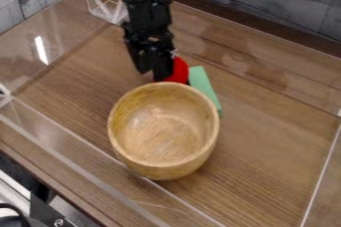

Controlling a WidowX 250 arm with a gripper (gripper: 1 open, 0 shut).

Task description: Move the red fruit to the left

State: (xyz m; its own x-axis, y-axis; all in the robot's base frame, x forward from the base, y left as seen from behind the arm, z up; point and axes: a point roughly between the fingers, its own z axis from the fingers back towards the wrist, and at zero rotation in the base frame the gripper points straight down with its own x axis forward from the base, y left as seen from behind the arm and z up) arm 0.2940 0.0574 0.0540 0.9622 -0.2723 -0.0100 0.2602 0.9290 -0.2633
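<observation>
Camera view, looking down at the wooden table (266,121): the arm (144,12) reaches in from the top edge, left of the picture's middle, dark along most of its length; its gripper (151,70) is low, just beyond the far rim of the bowl, with its dark fingers at the picture-left side of the red fruit (176,70); one finger overlaps the fruit's near-left part in the view, so whether they touch cannot be made out; whether the fingers stand apart, have come together or are clamped on the fruit, I cannot tell, as the tips are small and blurred against the wood.

The red fruit lies past the bowl's far rim, outside the bowl, slightly to the picture-right of the gripper; its bright red side shows, while the part nearest the fingers is partly hidden; the flat green block (205,88) is just to its picture-right, running slantwise down beside the bowl's upper right rim; whether fruit and block touch is unclear.

The round, pale wooden bowl (163,136) stands upright in the lower middle of the view, its inside facing the camera; some dark equipment (14,214) shows at the lower left corner, off the table's edge.
</observation>
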